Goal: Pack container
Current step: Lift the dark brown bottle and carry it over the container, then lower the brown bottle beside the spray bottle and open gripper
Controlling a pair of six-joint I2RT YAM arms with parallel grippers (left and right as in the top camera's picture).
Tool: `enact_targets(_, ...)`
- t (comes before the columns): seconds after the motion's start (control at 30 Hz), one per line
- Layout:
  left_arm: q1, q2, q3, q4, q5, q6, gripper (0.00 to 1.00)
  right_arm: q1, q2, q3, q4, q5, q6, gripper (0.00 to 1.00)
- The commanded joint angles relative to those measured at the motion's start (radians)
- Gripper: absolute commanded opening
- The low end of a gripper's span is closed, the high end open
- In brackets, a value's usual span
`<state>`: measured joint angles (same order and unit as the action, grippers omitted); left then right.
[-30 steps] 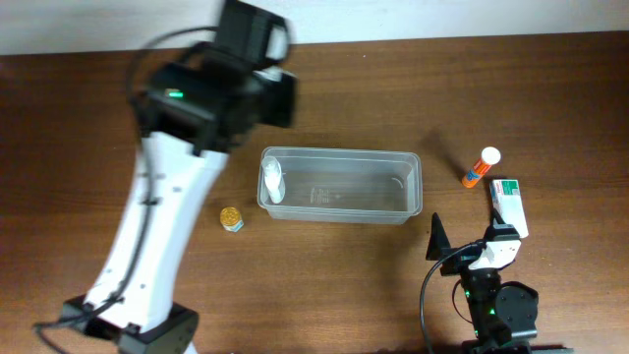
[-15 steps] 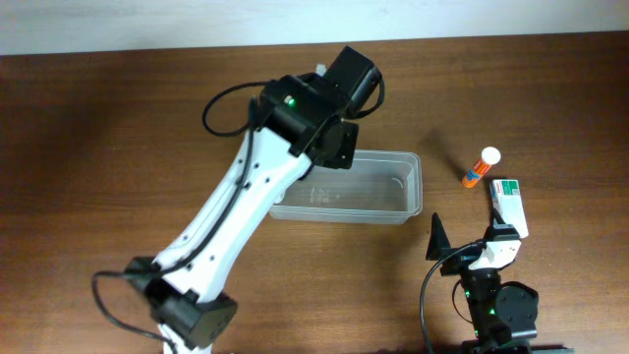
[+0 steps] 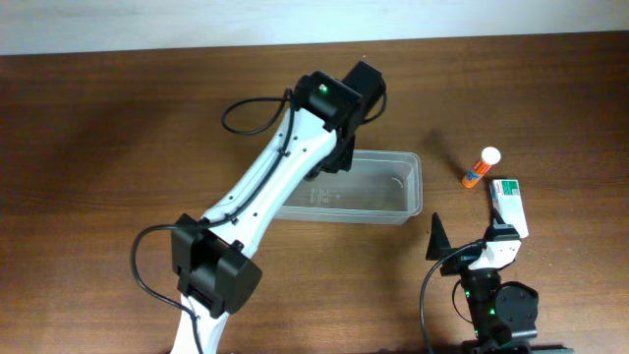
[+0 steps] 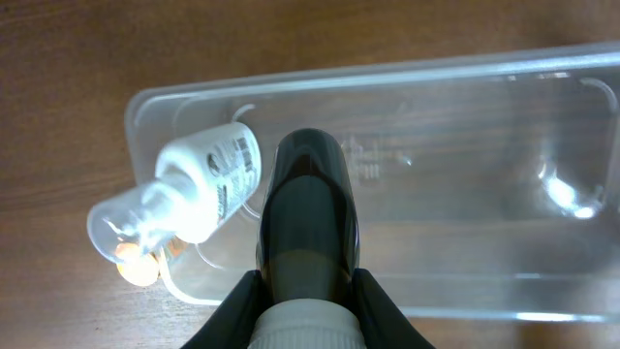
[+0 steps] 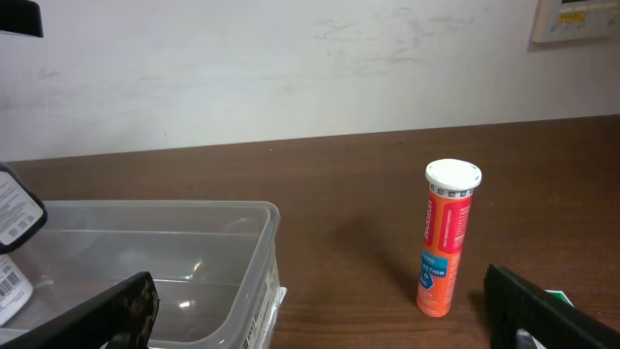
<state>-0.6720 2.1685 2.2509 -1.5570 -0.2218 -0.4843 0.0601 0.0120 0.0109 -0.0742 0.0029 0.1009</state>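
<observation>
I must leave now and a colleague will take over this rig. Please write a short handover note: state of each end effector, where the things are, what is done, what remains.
Left end effector: above the container; fingers look closed, holding a dark bottle with a white cap.
Right end effector: parked near the table edge, fingers apart, empty.
Container: at table centre, holding one white bottle at one end.
Done: white bottle packed.
Left: orange tube stands upright to the container's right; the white and green box lies beside the tube. Both are still outside.

Container (image 3: 393,192): clear plastic rectangular tub, rounded corners, rimmed; set upright and open on the bench; one white bottle (image 4: 208,179) held at its end.
</observation>
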Motion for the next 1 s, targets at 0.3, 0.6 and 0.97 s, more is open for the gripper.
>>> enact_targets(0.3, 0.077, -0.005, -0.040, 0.098, 0.110, 0.187, 0.01, 0.005, -0.003, -0.005, -0.006, 0.009, -0.004, 0.98)
enact_targets(0.6, 0.106, 0.012, -0.106, 0.099, 0.113, 0.187, 0.01, 0.005, -0.003, -0.005, -0.006, 0.009, -0.004, 0.98)
enact_targets(0.97, 0.106, 0.034, -0.129, 0.109, 0.110, 0.156, 0.01, 0.005, -0.003, -0.005, -0.006, 0.009, -0.004, 0.98)
